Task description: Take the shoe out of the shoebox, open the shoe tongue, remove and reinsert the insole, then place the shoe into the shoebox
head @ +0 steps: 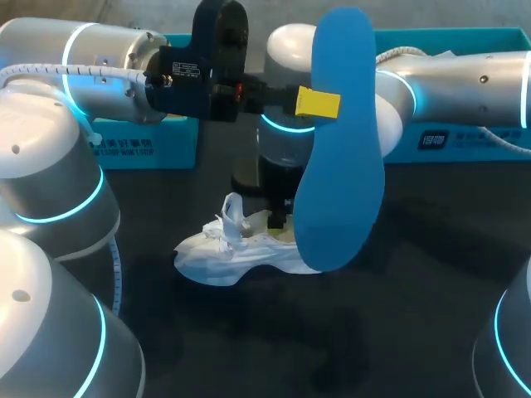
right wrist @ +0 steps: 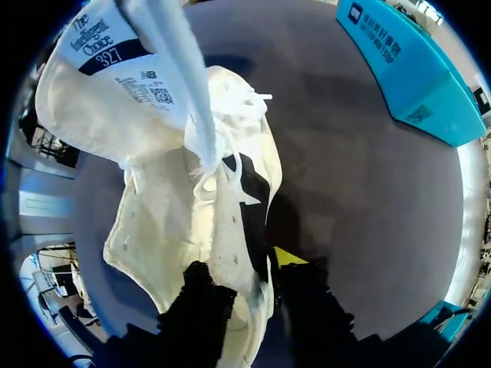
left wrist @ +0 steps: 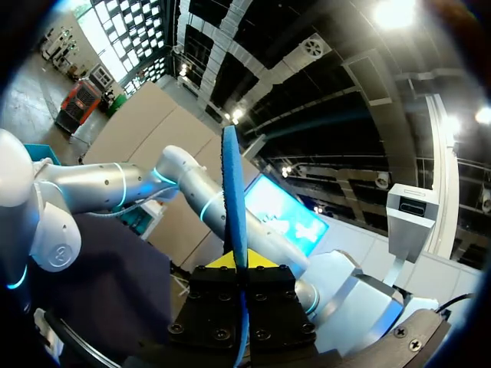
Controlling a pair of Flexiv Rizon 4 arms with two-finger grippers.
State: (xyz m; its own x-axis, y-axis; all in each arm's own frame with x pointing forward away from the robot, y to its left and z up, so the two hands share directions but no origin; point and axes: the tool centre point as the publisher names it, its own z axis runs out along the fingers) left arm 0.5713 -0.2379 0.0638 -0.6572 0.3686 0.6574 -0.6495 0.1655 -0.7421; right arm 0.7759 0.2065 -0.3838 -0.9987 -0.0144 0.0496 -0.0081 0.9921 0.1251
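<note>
Left gripper (left wrist: 242, 262) pinches insole (head: 340, 149); right gripper (right wrist: 249, 280), tips mostly hidden, clamps shoe (head: 236, 253).

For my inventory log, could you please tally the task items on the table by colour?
White: 1, fabric shoe
Blue: 1, flat foam insole
Teal: 2, cardboard shoebox pieces
Total: 4

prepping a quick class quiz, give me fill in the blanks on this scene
The left gripper is shut on the ____ insole.
The right gripper is shut on the shoe, whose colour is ____.
The shoe rests on the dark table, ____ the teal shoebox.
Missing words: blue; white; outside.
</note>
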